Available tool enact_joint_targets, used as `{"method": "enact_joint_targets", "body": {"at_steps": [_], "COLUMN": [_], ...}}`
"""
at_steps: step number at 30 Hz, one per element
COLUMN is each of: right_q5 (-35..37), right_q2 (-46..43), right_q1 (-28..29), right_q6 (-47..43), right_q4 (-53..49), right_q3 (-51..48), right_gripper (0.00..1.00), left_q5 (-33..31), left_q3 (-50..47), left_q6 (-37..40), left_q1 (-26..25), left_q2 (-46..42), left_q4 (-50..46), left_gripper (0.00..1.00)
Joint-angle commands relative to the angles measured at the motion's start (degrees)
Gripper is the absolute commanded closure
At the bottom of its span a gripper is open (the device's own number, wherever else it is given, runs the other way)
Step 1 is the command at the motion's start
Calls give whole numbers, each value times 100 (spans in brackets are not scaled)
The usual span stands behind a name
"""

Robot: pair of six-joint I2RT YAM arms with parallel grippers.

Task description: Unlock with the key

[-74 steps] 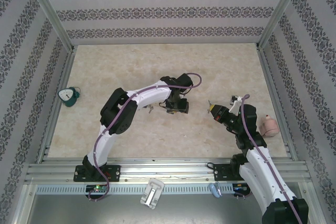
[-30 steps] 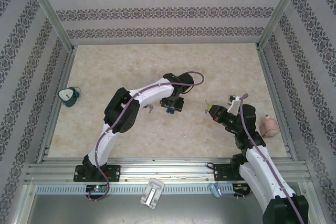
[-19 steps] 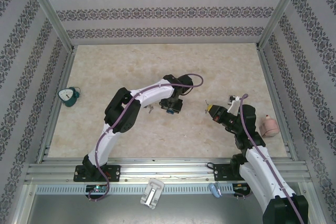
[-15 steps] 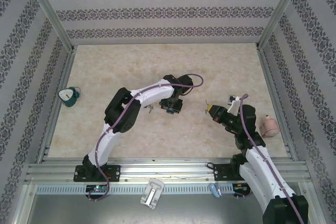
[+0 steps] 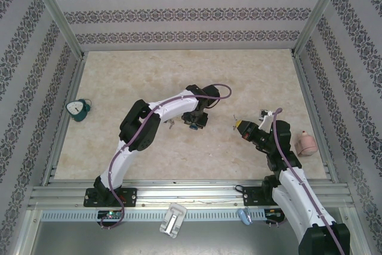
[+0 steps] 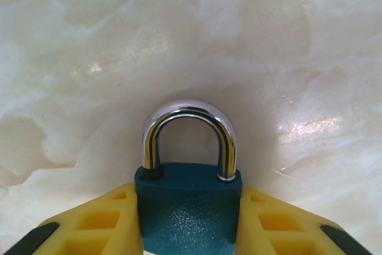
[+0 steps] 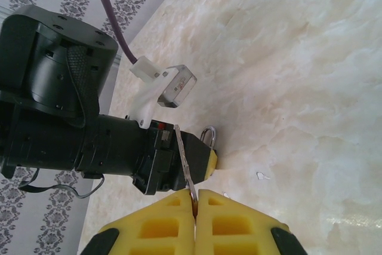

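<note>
Padlock [image 6: 188, 213] sits bottom centre on the marble table [image 6: 268, 40]: teal body, shiny chrome shackle [image 6: 188, 114] seated both ends. Left gripper [image 6: 188, 198] has squeezed in since a second ago, now clamped on its body. Right gripper [image 7: 195, 198], lower centre, pinches the key [image 7: 184, 159], unchanged.

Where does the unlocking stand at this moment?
Done: the left gripper clamps the padlock by its body, and the right gripper pinches the key. In hand: key and lock are held apart, not yet mated. Left: insert the key, turn it, free the shackle, which sits closed.
</note>
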Motion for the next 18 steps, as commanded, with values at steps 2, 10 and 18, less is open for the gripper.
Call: {"method": "enact_joint_targets", "body": {"at_steps": [2, 10, 18], "right_q5": [-39, 274, 841], "right_q2": [-58, 97, 486], "right_q1": [72, 645, 1536], "right_q6": [-72, -450, -750], "right_q4": [48, -105, 134], "right_q3": [-41, 172, 443], "right_gripper": [100, 100, 100], "left_q5": [52, 141, 357], "left_q3": [-274, -1329, -2461], "left_q6": [-28, -430, -1180], "left_q1": [70, 311, 637], "left_q2": [134, -1115, -2590], "left_q4": [72, 761, 1622], "left_gripper": [69, 72, 72]}}
